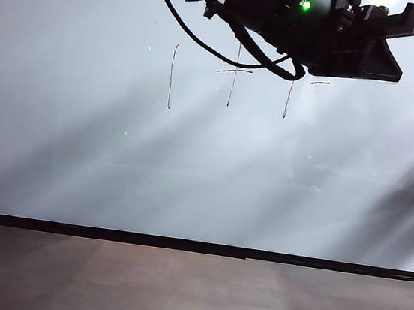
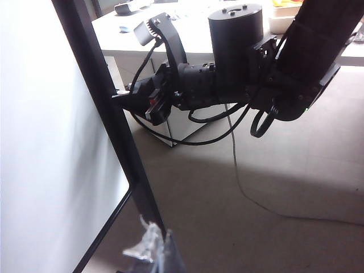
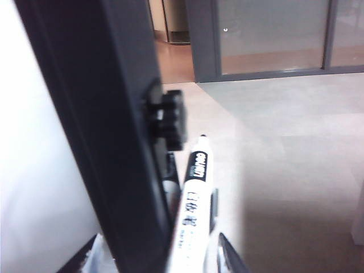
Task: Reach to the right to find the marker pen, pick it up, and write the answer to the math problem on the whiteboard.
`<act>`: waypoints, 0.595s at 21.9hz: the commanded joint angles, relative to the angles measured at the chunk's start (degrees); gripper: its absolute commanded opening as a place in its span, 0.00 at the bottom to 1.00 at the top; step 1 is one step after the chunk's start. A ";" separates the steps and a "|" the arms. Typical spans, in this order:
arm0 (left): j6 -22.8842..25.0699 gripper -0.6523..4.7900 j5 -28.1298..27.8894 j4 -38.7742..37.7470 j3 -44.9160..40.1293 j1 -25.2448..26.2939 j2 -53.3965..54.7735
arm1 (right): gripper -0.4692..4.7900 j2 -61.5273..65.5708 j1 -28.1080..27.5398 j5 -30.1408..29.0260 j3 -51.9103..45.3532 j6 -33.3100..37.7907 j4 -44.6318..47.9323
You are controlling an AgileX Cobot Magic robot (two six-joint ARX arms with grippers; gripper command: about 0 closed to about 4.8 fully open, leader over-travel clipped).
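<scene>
One whiteboard (image 1: 190,168) fills your exterior view, and on it you can count the math problem (image 1: 231,79) in thin black strokes: a tall upright line, a plus sign, another upright partly behind the cable, and a single short dash showing beside the arm; any second dash is hidden. No answer stroke shows past that dash, where the arm covers the board.

One marker pen (image 3: 192,207) shows in the right wrist view, white barrel with dark printing and a dark tip, lying just beside the whiteboard's black frame (image 3: 108,131). The right claw (image 3: 196,250) sits around the pen's lower barrel; its fingers stand wide apart, and you cannot tell whether they press the pen.

The left claw (image 2: 151,250) hangs near the frame's lower corner; only a pale blurred part shows, but it is shut on nothing.

Below the whiteboard's bottom edge you have bare floor (image 1: 175,287). Beyond the frame's outer side, open floor too.
</scene>
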 commanded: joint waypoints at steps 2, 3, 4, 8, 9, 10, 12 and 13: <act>-0.09 0.11 0.24 0.74 0.31 -0.04 -0.33 | 0.57 0.63 0.04 0.55 0.09 0.02 0.96; -0.09 0.11 0.24 0.74 0.31 -0.04 -0.33 | 0.57 0.96 0.04 0.52 0.09 0.04 1.11; -0.09 0.11 0.24 0.72 0.31 -0.04 -0.33 | 0.57 0.98 0.04 0.50 0.09 0.04 1.11; -0.09 0.11 0.24 0.70 0.31 -0.04 -0.33 | 0.57 0.98 0.04 0.96 0.09 0.07 2.43; -0.09 0.11 0.24 0.72 0.31 -0.04 -0.33 | 0.57 0.98 0.04 1.22 0.09 0.04 2.40; -0.09 0.11 0.24 0.74 0.31 -0.04 -0.33 | 0.57 0.98 0.04 1.38 0.09 0.04 2.40; -0.09 0.11 0.24 0.72 0.31 -0.04 -0.33 | 0.53 0.98 0.04 1.62 0.09 0.04 2.40; -0.09 0.11 0.24 0.72 0.31 -0.04 -0.33 | 0.44 0.98 0.04 1.84 0.09 0.02 2.40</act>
